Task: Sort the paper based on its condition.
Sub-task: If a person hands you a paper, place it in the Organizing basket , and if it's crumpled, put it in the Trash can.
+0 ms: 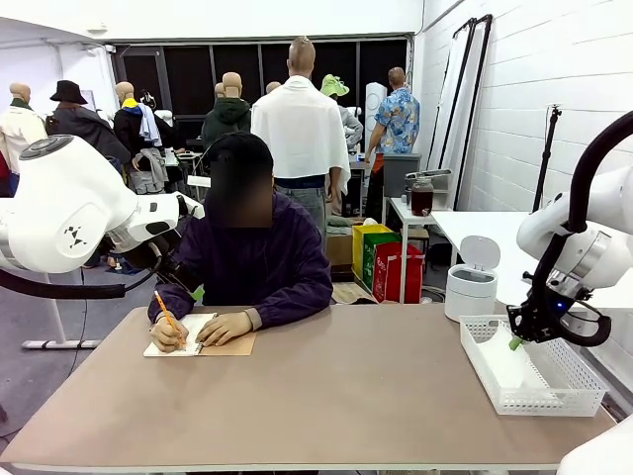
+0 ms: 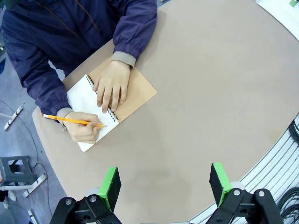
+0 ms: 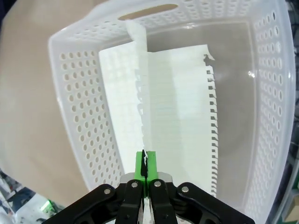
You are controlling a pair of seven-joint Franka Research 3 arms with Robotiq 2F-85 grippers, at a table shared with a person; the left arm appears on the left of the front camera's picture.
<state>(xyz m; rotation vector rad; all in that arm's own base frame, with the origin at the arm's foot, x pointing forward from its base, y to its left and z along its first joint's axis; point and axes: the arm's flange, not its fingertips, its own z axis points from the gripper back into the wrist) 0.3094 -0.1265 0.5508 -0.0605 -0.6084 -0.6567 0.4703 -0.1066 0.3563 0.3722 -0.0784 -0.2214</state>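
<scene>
Paper [image 3: 139, 56] hanging edge-on over tabletop's [image 1: 346, 396] right edge, inside white basket [image 3: 70, 116], above a second sheet [image 3: 180, 116] lying flat; long axis straight ahead of right gripper [image 3: 145, 161], clamped shut on its near end. Left gripper [image 2: 163, 179] gaping, empty, well apart.

Cut off by the bottom edge in the left wrist view: the body of the left gripper [image 2: 164, 170] below its fingers. Covered by the person's left hand [image 2: 111, 86] and pencil hand [image 2: 84, 131]: much of the notebook [image 2: 138, 91] page, with marks too small to read.

Lost between the pressed-together pads of the right gripper [image 3: 145, 156]: the lower end of the paper [image 3: 138, 42] standing edge-on. Cropped at bottom: the basket [image 3: 79, 116] near wall.

From the front, white on white, hard to tell paper from basket floor.
</scene>
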